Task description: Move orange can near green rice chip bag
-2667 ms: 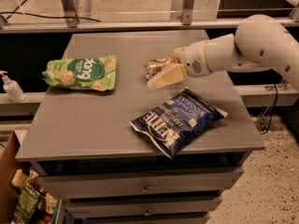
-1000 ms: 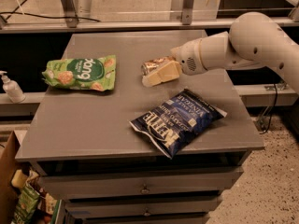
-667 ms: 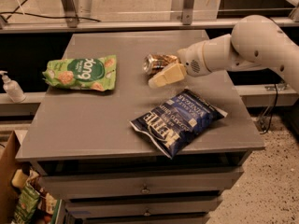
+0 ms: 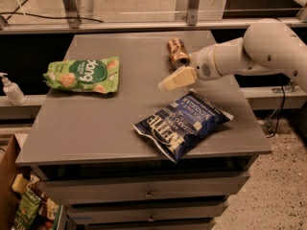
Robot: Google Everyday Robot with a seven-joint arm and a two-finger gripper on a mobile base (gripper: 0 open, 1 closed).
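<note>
Dark blue Kettle chip bag (image 4: 184,126) is lying near the grey desk (image 4: 91,123) front. Behind it the cream tool (image 4: 173,79) is hovering, can't tell if apart or together. Light green rice chip bag (image 4: 84,74) is sitting well left, and the small orange metal can (image 4: 177,52) is lying just past the tool.

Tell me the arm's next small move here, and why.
Probably ease the gripper slightly back toward the orange can, which sits just behind it and does not look held. The green rice chip bag lies well apart on the left of the table, so the can likely needs securing before it goes leftward.
</note>
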